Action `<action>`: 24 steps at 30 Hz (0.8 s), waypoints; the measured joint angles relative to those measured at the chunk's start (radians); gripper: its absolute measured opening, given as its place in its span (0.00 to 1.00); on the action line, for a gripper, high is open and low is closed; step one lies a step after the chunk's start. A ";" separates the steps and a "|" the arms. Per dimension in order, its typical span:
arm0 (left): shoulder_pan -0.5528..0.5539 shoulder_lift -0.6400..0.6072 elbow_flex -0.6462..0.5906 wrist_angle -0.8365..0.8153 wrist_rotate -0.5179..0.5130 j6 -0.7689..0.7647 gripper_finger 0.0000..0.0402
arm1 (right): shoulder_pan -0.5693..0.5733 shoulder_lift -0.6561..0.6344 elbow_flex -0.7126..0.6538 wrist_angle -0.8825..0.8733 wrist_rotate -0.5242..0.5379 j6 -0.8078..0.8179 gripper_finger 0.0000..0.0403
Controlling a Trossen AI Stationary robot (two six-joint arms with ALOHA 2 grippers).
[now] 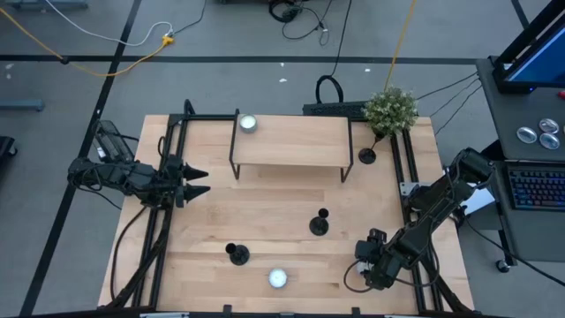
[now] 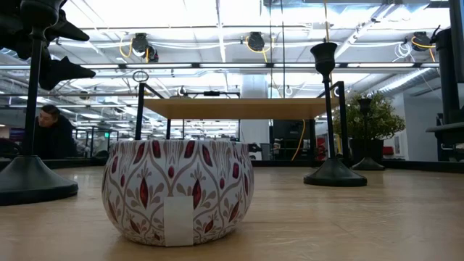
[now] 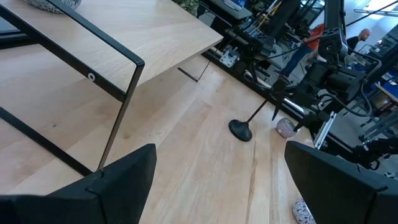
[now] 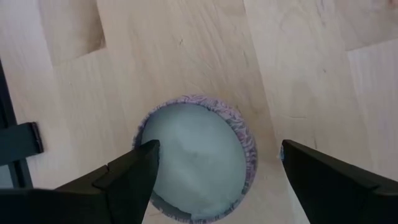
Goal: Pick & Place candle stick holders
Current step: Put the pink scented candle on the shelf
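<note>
Pale wood makes up the table (image 1: pixel 265 203) I am working over, with a small wooden shelf on black legs (image 1: pixel 291 141) standing toward twelve o'clock. I count three matte black candle stick holders from above: one near the table's centre (image 1: pixel 320 223), one toward seven o'clock (image 1: pixel 237 254), and one at about two o'clock (image 1: pixel 367 156), just beside the potted plant (image 1: pixel 391 109). None of them is held. My left gripper (image 1: pixel 199 179) sits at nine o'clock, beside the shelf's left legs, with its fingers apart and nothing between them; its wrist camera looks across the table at the central holder (image 3: pixel 244 126). My right gripper (image 4: pixel 214 174) is at roughly five o'clock, fingers spread wide, and its wrist camera looks down on a patterned round tin (image 4: pixel 196 158) that lies between the fingertips without touching them as far as I can see. A similar tin sits at six o'clock (image 1: pixel 277 279), filling the foreground of the low view (image 2: pixel 177 190), and another rests on the shelf top (image 1: pixel 247 124). In the low view a person (image 2: pixel 51 130) sits in the room behind the table.
</note>
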 joint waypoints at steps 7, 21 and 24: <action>0.000 0.000 0.000 0.000 -0.002 0.022 0.90 | 0.000 -0.022 -0.003 0.002 -0.002 0.019 0.82; 0.000 0.000 0.000 0.000 -0.002 0.018 0.90 | 0.000 -0.116 -0.002 -0.142 0.056 0.084 0.82; 0.000 0.000 0.000 0.000 -0.002 0.018 0.90 | 0.000 -0.116 -0.002 -0.171 0.056 0.106 0.82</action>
